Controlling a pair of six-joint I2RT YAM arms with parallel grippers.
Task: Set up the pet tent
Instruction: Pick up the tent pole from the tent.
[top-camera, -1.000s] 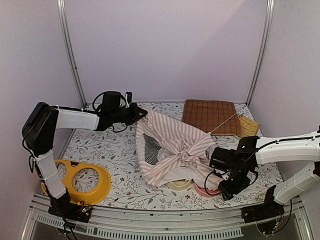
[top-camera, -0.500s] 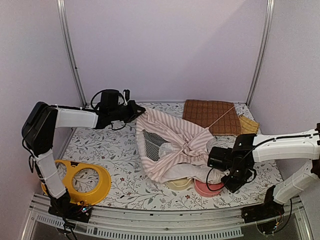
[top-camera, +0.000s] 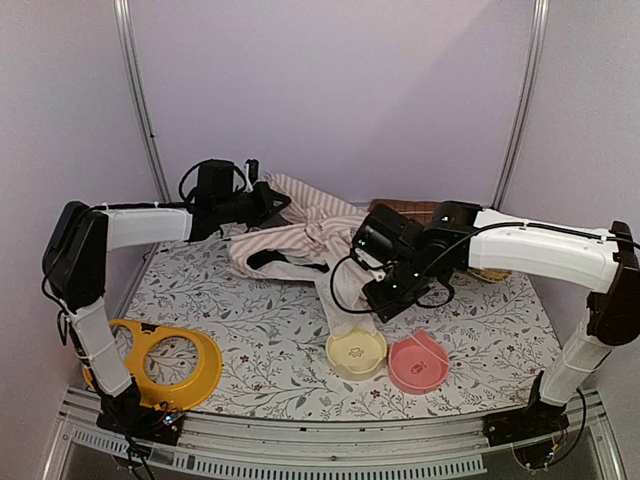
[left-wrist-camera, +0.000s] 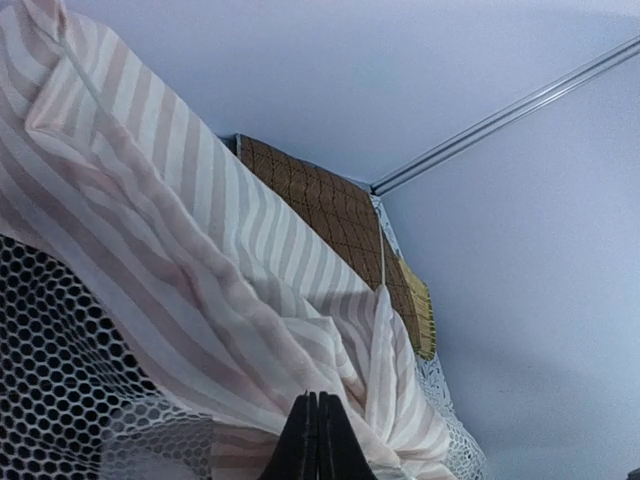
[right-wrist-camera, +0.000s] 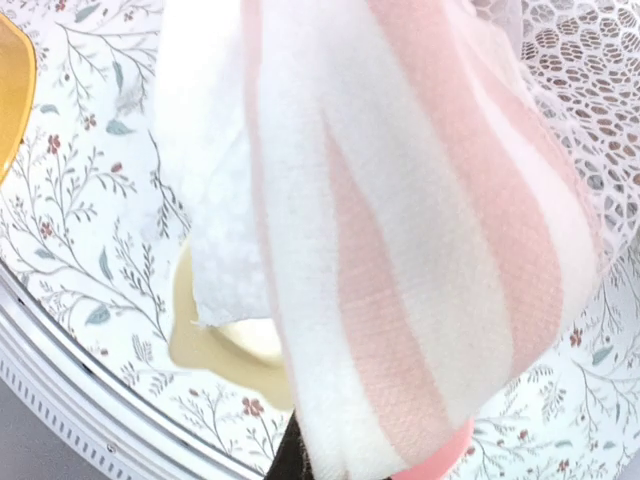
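The pet tent (top-camera: 296, 236), pink-and-white striped fabric with white mesh, hangs stretched above the table between my two grippers. My left gripper (top-camera: 268, 198) is at the back left, shut on the tent's upper corner. In the left wrist view its fingers (left-wrist-camera: 318, 440) are pressed together against the striped cloth (left-wrist-camera: 200, 260), with mesh (left-wrist-camera: 60, 370) at the lower left. My right gripper (top-camera: 378, 298) is in the middle, shut on a fold of the tent. That fold (right-wrist-camera: 420, 200) drapes over its fingers and hides most of them. A strip of fabric (top-camera: 338, 298) dangles below.
A cream bowl (top-camera: 356, 352) and a pink bowl (top-camera: 418, 362) sit near the front edge, below the right gripper. A yellow ring-shaped piece (top-camera: 165, 362) lies at the front left. The brown quilted mat (top-camera: 408, 209) is at the back, partly hidden behind the right arm.
The right gripper closed on the tent fabric, then rose and moved back and left with it. The tent lifted off the table and uncovered both bowls. The left gripper shifted slightly.
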